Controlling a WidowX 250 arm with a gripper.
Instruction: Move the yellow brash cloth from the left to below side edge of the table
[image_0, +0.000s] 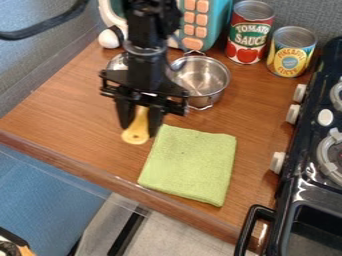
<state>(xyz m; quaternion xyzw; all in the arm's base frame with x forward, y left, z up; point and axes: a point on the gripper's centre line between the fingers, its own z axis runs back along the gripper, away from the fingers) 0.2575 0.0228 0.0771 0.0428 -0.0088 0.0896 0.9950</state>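
Note:
The black gripper (141, 125) hangs over the left-middle part of the wooden table, shut on a yellow brush (136, 135). Between its two fingers the brush points downward, its rounded end with a small hole showing lowest; its upper part is hidden by the gripper. Just right of and below the gripper lies a folded yellow-green cloth (190, 164), flat on the table, with its lower left corner close to the front edge. The cloth is apart from the gripper's fingers.
A metal pot (208, 80) stands behind the gripper, with a tomato sauce can (248, 37) and a pineapple can (290, 55) at the back right. A black toy stove (308, 162) borders the right side. The table's front edge (87, 167) slants across the lower left.

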